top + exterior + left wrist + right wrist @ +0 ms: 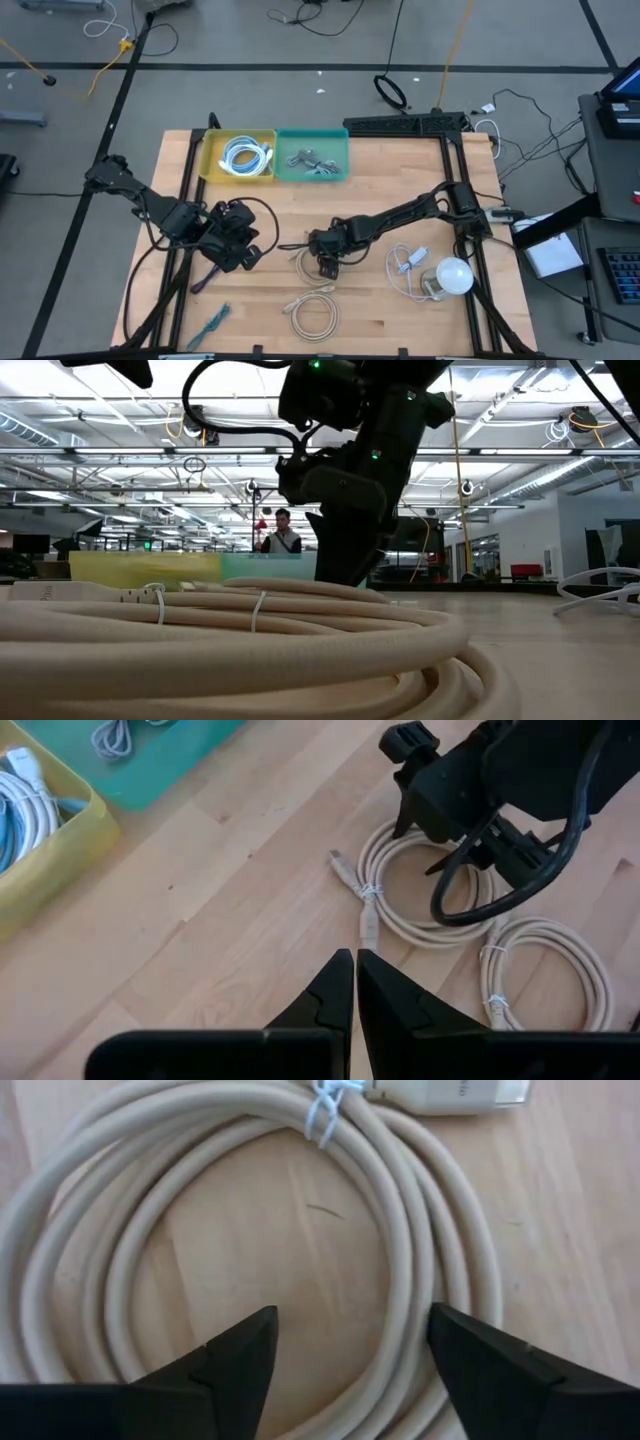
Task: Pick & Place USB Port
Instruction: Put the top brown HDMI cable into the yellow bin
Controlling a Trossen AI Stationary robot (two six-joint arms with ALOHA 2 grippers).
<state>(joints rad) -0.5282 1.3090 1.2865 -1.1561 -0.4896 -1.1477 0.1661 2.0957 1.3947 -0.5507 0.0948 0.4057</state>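
Observation:
A beige USB cable coil (312,262) lies flat on the wooden table, tied with a white twist tie (325,1105). My right gripper (350,1370) is open and points down over it. One finger stands inside the ring and one outside, with the coil's strands (410,1280) between them. A second beige coil (312,312) lies nearer the table's near edge and fills the low view (250,650). My left gripper (355,985) is shut and hovers left of both coils (238,248).
At the table's far edge, a yellow bin (238,157) holds a white cable and a green bin (312,158) holds grey cables. A white cable (405,265) and a white round object (452,275) lie to the right. A blue item (212,322) lies near-left. A person (283,535) stands far behind.

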